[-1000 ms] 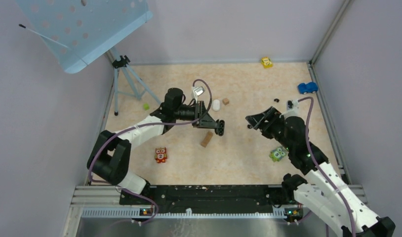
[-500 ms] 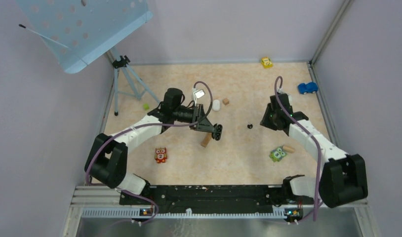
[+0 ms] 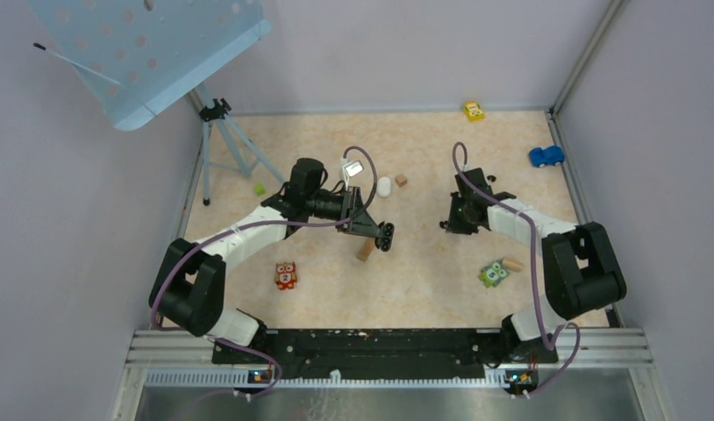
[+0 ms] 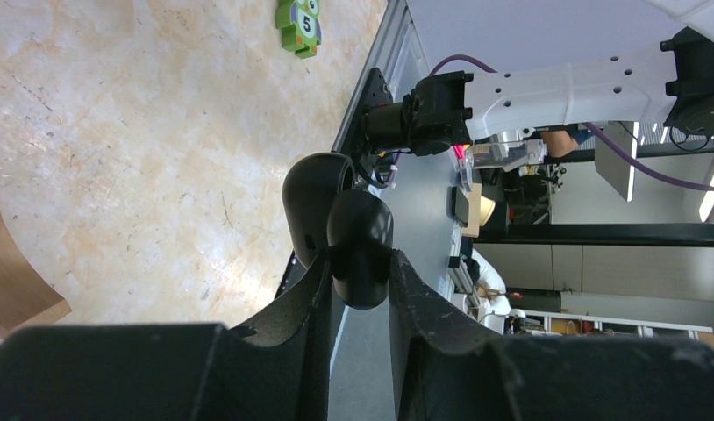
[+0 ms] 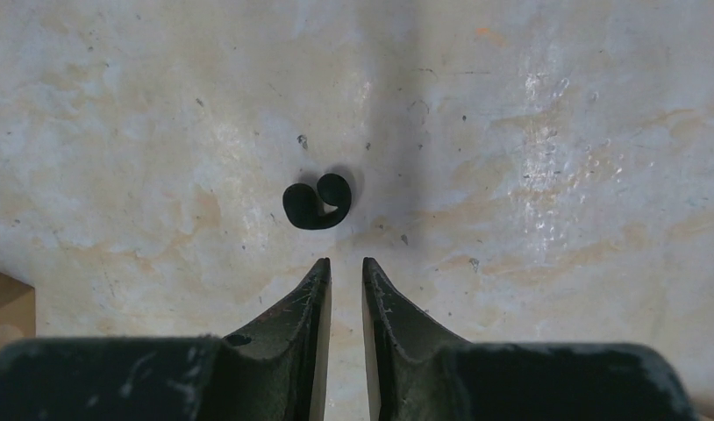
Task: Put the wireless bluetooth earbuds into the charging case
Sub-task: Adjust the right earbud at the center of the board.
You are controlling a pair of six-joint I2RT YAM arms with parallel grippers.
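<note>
My left gripper is shut on the black charging case and holds it above the table's middle. In the left wrist view the case stands open, its rounded lid pinched between my fingertips. A black earbud lies on the table just ahead of my right gripper. Those jaws stand a narrow gap apart with nothing between them. In the top view the right gripper points down at the table right of centre and the earbud shows at its left edge.
A white oval object and a small wooden block lie behind the case. More blocks, a red owl tile, a green owl tile, a blue car, a yellow car and a tripod are scattered around.
The right arm has come down beside the black earbud, and its jaws have narrowed from wide to a small gap. The left arm with the case has barely moved.
</note>
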